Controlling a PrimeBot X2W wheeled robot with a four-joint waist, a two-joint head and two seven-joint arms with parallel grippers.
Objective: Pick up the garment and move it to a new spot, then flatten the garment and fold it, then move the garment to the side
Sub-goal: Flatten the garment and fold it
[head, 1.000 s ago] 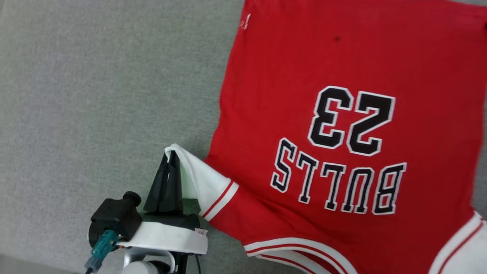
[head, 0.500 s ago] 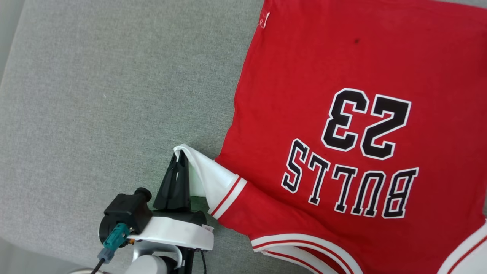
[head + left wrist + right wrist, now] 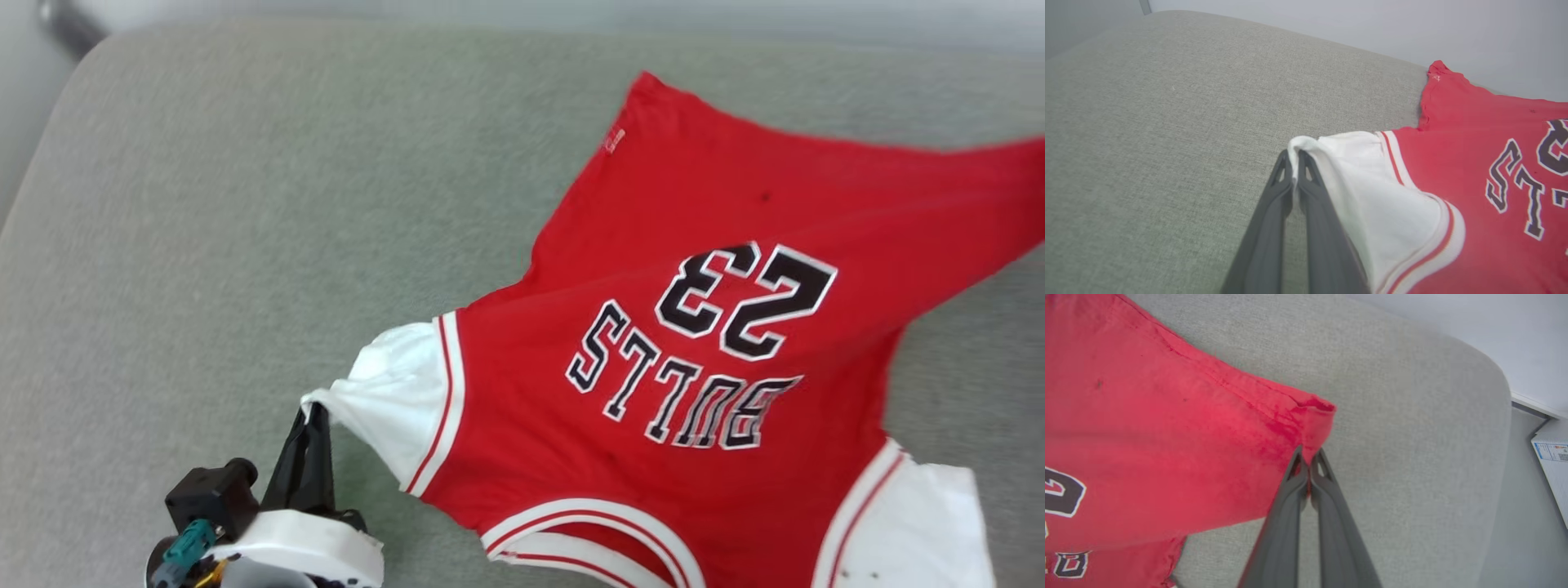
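Garment (image 3: pixel 694 343), sleeve (image 3: pixel 1339 163) and hem (image 3: pixel 1306 424) between jaws

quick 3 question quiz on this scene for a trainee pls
1. True or false: the left gripper is shut on the white sleeve of the garment.
2. The right gripper pinches: A the collar, B a red corner of the garment, C nothing.
3. Fill in: the printed number on the garment reads __.
Key: 1 true; 2 B; 3 23.
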